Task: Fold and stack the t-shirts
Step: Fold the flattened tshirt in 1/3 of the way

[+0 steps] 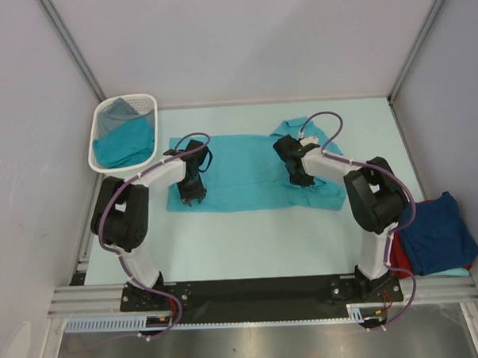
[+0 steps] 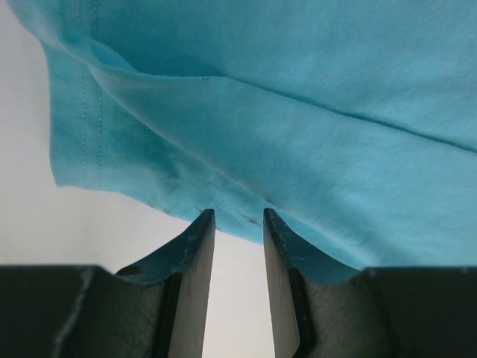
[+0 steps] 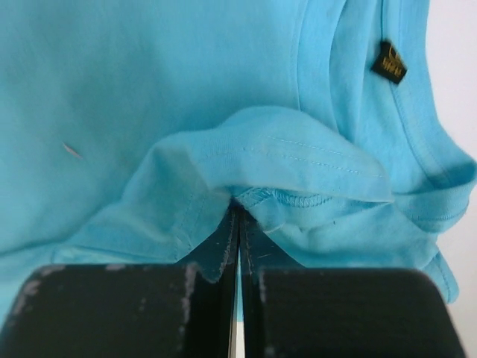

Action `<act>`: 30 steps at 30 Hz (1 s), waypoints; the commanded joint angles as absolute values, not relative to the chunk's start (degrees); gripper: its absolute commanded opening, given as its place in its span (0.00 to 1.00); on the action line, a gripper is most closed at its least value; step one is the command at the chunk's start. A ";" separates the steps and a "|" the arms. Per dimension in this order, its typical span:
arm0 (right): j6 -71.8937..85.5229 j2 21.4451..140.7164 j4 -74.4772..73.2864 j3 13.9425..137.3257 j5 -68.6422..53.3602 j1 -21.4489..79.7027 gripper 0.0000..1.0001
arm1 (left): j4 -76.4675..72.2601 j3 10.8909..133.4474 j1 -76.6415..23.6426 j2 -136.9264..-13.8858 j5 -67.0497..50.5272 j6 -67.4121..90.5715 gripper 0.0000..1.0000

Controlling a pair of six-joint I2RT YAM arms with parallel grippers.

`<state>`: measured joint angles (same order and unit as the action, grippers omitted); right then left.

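Right tool (image 3: pixel 238 212): clenched on a bunched fold of hem of the teal t-shirt (image 1: pixel 246 171). Left tool (image 2: pixel 235 220): fingers parted, tips at the shirt's near edge, bare counter (image 1: pixel 250 242) showing through the gap. The shirt lies spread across the counter, mostly flat, with one sleeve rumpled at far right.

Neck label (image 3: pixel 389 62): print too small to read. At the right edge a navy t-shirt (image 1: pixel 436 234) hides most of a red t-shirt (image 1: pixel 397 261). Basket (image 1: pixel 132 97): crumpled teal cloth (image 1: pixel 126 146) and grey cloth (image 1: pixel 122 109), shapes unclear.

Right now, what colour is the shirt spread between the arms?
The t-shirt is teal; top view shows best.
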<state>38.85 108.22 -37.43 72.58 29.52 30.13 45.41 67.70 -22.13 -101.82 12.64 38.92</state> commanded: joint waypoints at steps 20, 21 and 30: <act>35.42 119.88 -37.36 94.13 31.37 26.02 0.00 | 44.30 66.01 -22.41 -102.39 12.04 38.06 0.36; 34.64 119.88 -37.18 94.74 31.99 25.93 0.00 | 44.12 65.83 -22.41 -102.31 12.04 37.97 0.36; 33.66 106.10 -35.51 84.40 33.14 28.29 0.00 | 43.77 66.09 -22.41 -100.64 12.22 37.97 0.36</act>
